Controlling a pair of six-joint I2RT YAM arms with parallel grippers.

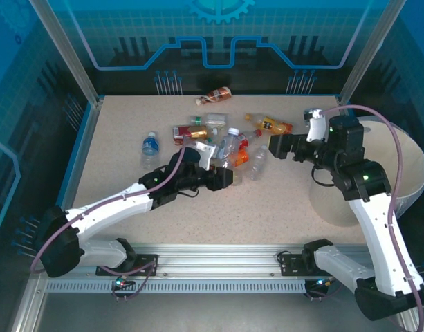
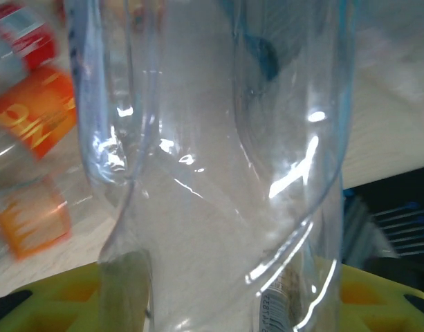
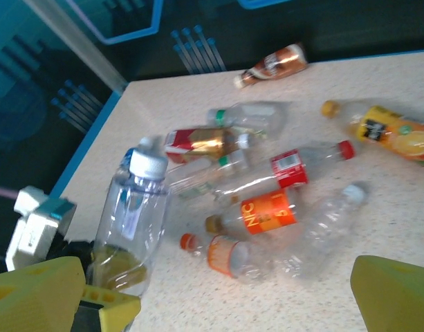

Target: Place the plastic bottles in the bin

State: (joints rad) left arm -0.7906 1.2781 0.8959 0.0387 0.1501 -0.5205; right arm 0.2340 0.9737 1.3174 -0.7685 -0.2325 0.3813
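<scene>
My left gripper (image 1: 231, 174) (image 2: 218, 308) is shut on the base of a clear plastic bottle (image 1: 229, 146) (image 2: 218, 159) (image 3: 131, 221) with a white cap, which stands tilted above the table. More plastic bottles lie in a loose heap beside it: an orange-label one (image 3: 263, 211), a red-label one (image 3: 295, 166), an orange-cap one (image 3: 229, 252) and a crumpled clear one (image 3: 326, 221). An orange juice bottle (image 1: 270, 125) and a brown bottle (image 1: 216, 95) lie farther back. My right gripper (image 1: 275, 146) (image 3: 218, 304) is open, just right of the heap. The white bin (image 1: 409, 162) stands at the right.
A blue-label bottle (image 1: 150, 146) lies apart at the left. Blue panels and metal posts (image 1: 66, 52) wall in the table on three sides. The right arm's body (image 1: 350, 155) partly covers the bin's near left rim. A rail (image 1: 218, 256) runs along the front edge.
</scene>
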